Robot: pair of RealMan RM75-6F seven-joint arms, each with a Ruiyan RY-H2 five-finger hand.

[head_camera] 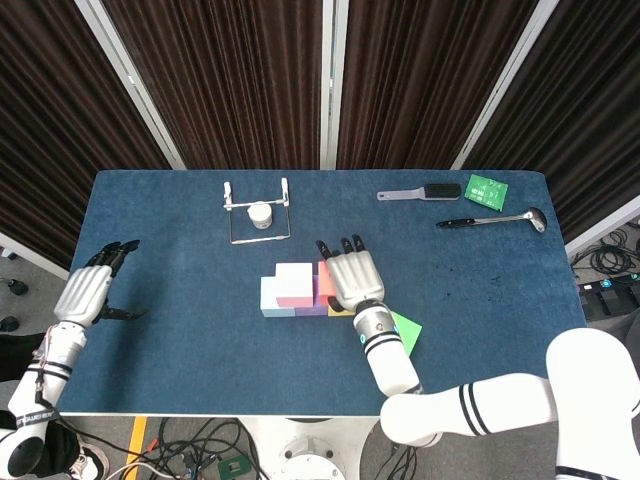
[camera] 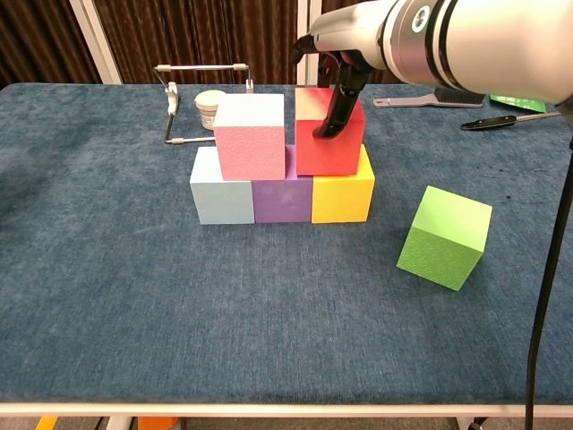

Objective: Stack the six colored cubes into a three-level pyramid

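A light blue cube (camera: 221,193), a purple cube (camera: 282,199) and a yellow cube (camera: 343,193) form a row on the table. On top sit a pink cube (camera: 251,136) and a red cube (camera: 327,134), the red one mostly over the yellow. My right hand (head_camera: 352,280) covers the red cube from above and grips it, one finger (camera: 338,103) lying down its front face. A green cube (camera: 445,237) lies tilted and alone to the right. My left hand (head_camera: 88,290) hovers at the table's left edge, fingers apart and holding nothing.
A wire rack (head_camera: 258,225) with a small white jar (camera: 210,107) stands behind the stack. A brush (head_camera: 420,192), a green card (head_camera: 487,189) and a ladle (head_camera: 490,220) lie at the far right corner of the blue table (camera: 134,313).
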